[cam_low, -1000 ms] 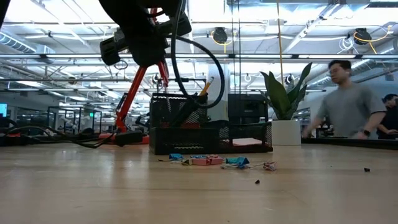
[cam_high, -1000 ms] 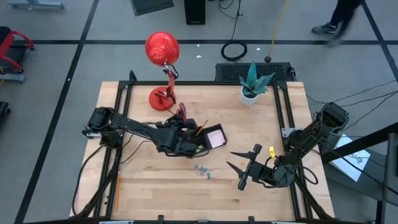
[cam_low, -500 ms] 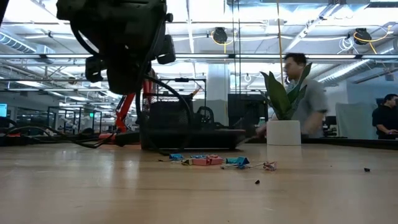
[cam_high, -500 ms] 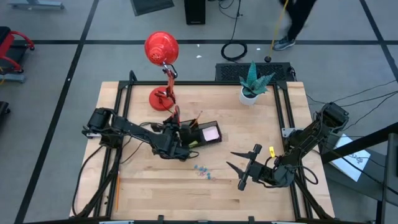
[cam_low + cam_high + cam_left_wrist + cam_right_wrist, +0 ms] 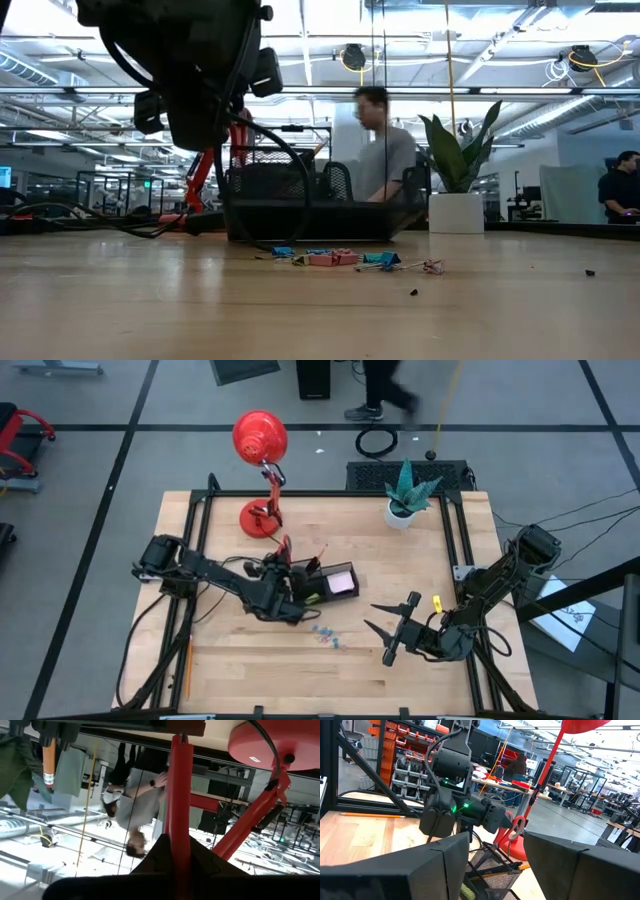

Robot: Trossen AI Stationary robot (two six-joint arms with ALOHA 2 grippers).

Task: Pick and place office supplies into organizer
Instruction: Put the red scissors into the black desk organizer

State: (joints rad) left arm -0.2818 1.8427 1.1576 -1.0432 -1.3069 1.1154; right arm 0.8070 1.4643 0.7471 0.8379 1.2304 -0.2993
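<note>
Here the left hand (image 5: 291, 582) gripped the red-handled scissors (image 5: 285, 550) over the organizer's (image 5: 335, 585) left end, mid-tabletop (image 5: 230, 660). The tiny blue clips (image 5: 326, 634) lay just nearer. The right hand (image 5: 380, 628) rested open at right.

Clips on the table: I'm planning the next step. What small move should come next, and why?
Probably ease the open right gripper toward the clips: they lie loose outside the organizer, and the left gripper is over the organizer.
</note>
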